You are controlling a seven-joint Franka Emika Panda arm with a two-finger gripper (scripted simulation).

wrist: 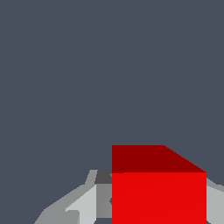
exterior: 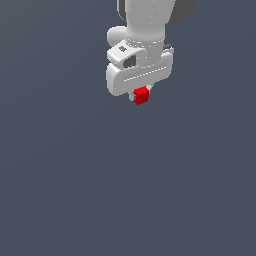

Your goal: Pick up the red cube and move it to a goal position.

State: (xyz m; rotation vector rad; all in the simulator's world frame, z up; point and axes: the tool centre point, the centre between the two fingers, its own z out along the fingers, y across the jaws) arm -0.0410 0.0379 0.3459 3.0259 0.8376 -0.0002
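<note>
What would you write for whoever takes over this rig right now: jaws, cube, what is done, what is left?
Gripper: jaws shut on the red cube, which sits between the fingers in the wrist view too.
Cube: held just under the white hand, near the top of the exterior view, with only plain grey background around it.
Done: the pick appears complete.
Left: carry the cube to the goal and settle there. No goal marker shows in either view, so its location cannot be told from these pictures.
</note>
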